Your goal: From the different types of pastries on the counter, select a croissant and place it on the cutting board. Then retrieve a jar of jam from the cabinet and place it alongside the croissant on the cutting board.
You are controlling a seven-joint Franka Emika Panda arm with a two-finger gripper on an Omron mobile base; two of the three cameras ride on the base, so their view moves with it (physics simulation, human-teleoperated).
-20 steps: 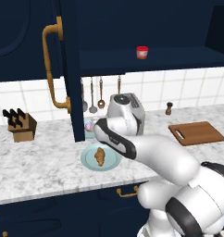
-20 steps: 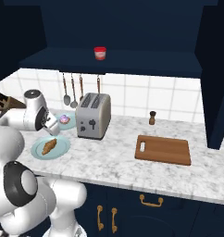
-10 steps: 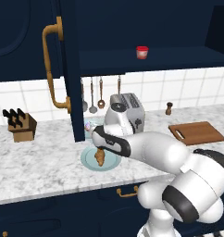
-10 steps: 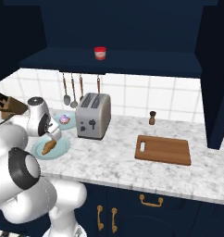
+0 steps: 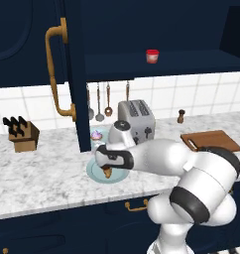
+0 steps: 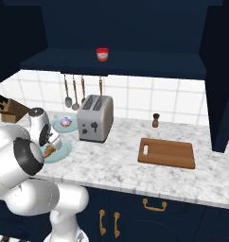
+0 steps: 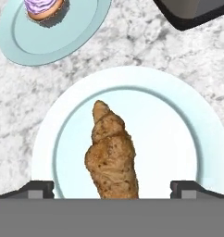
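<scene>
the croissant [image 7: 112, 155] lies on a pale blue plate [image 7: 178, 115] at the centre of the hand view, its lower end hidden by the gripper body. in the left base view the arm hides most of it. the gripper [image 7: 112, 190] stands wide open, one fingertip [image 7: 37, 189] on each side of the croissant, not touching it. the cupcake [image 7: 43, 8] sits at upper left, partly cropped. the cutting board [image 6: 166, 153] lies at right in the right base view; the jam jar [image 6: 102, 54] stands on the cabinet shelf [image 6: 135, 66], upper centre.

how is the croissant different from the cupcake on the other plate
The croissant is golden-brown, long and tapered, lying flat; the cupcake is round, upright, with purple frosting. The croissant's plate looks bigger than the cupcake's plate and sits under the hand. Both are small pastries on pale blue plates on the counter.
</scene>
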